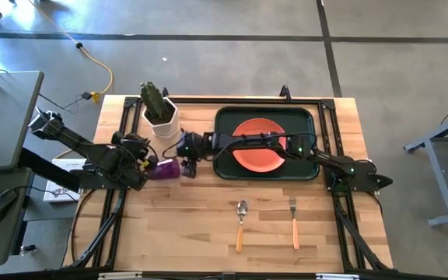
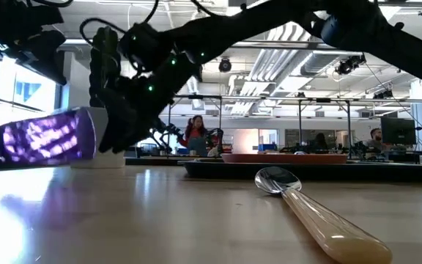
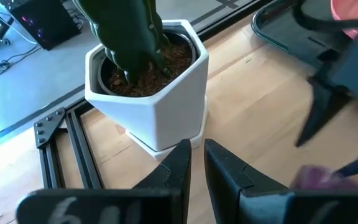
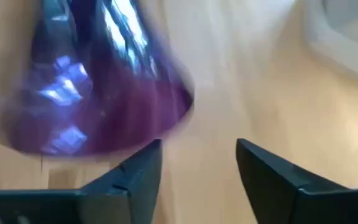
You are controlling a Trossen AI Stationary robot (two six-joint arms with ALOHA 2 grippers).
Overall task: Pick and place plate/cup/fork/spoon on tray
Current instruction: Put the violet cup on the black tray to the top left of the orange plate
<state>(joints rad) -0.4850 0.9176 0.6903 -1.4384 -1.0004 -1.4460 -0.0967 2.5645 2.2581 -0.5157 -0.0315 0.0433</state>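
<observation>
The small dark purple translucent cup (image 1: 166, 169) is on its side in the air just above the light wooden table (image 1: 208, 225), just left of the big dark green rectangular tray (image 1: 225, 118) w/ raised rim, and below the white hexagonal pot w/ green cactus (image 1: 160, 113). The round flat orange-red plate (image 1: 257, 154) sits inside the tray, roughly centred.

Right pincer (image 1: 189, 164) reaches across the tray's left edge to a spot just right of the cup; its fingers (image 4: 272, 177) stand apart w/ bare wood between them, nothing held, cup close in front. Left pincer (image 1: 142, 154) sits at the cup's left end, near the pot; its fingers (image 3: 176, 168) are nearly together w/ only a thin gap, empty. So the cup is boxed in: a pincer on each side, pot above it, tray rim to the right.

Silver-bowled spoon w/ orange-yellow handle (image 1: 240, 223) and silver-tined fork w/ orange handle (image 1: 293, 221) lie parallel on the front part of the table, well apart from each other and from the tray, handles toward the front edge. Open wood around both, esp. front-left.
</observation>
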